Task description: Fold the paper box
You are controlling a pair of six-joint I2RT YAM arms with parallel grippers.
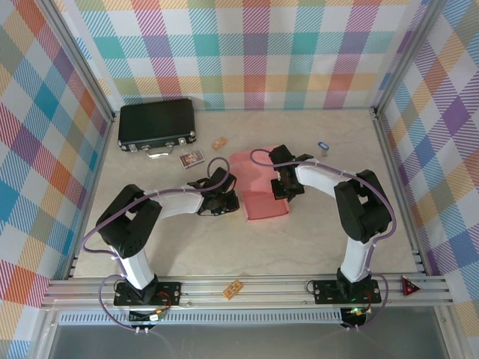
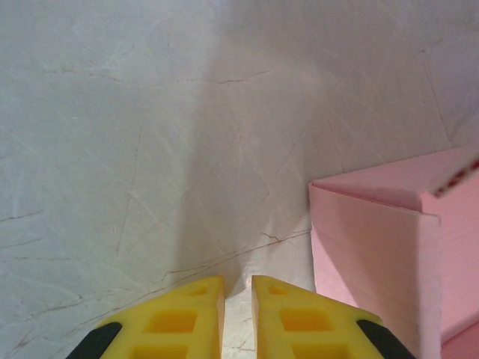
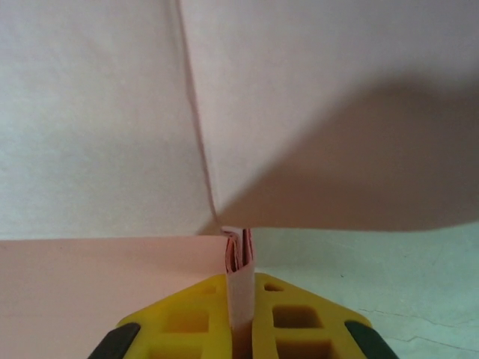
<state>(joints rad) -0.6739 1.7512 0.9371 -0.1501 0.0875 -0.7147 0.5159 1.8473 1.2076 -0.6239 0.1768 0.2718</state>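
Note:
The salmon-pink paper box lies mid-table, partly formed, with one panel lying flat toward the back. My right gripper reaches in from the right. In the right wrist view it is shut on a doubled-over side wall of the paper box, with pink panels spreading beyond it. My left gripper sits low at the box's left side. In the left wrist view its yellow fingertips stand nearly together over bare table with nothing between them. The box's corner rises just to their right.
A black hard case with a metal handle lies at the back left. A small printed card and a wooden block lie behind the box, a small blue-capped item at the back right. Another block rests on the front rail.

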